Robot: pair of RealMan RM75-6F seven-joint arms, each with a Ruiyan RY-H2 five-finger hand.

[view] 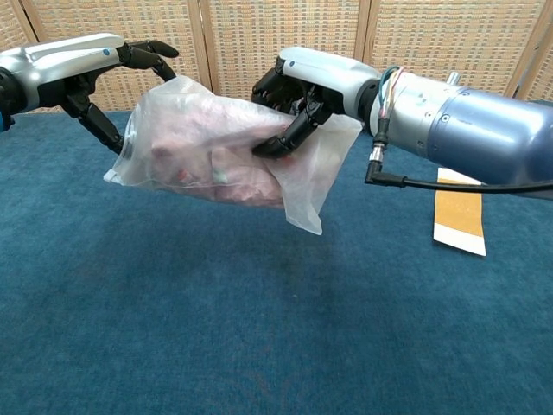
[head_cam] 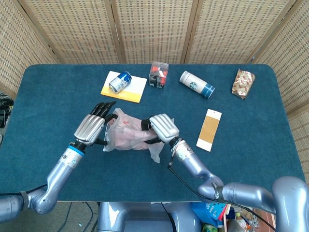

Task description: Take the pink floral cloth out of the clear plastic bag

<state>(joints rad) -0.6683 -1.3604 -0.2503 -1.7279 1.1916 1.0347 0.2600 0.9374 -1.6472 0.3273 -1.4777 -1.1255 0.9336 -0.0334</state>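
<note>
The right hand [view: 298, 95] grips the clear plastic bag [view: 220, 147] from the right side, its dark fingers [view: 278, 143] curled into the film near the bag's closed end, and holds the bag up off the blue surface [view: 259, 328]. A loose flap of the plastic hangs down just below this hand. Inside the bag, under and to the left of the right hand, sits the pink floral cloth [view: 203, 164], bunched up and seen only dimly through the film.

The left hand [view: 82, 73] is at the bag's far end from the right hand, with fingers spread and reaching around the edge there. They seem to touch the plastic, though a real grip cannot be made out in either view.

Beyond the two hands, toward the back of the surface, a can [head_cam: 119, 81] lies on a yellow and white pad [head_cam: 124, 88]. To its right stand a small clear box [head_cam: 158, 74], a tipped paper cup [head_cam: 197, 84] and a patterned packet [head_cam: 243, 82]. A tan card [head_cam: 209, 129] lies flat just right of the right hand.
</note>
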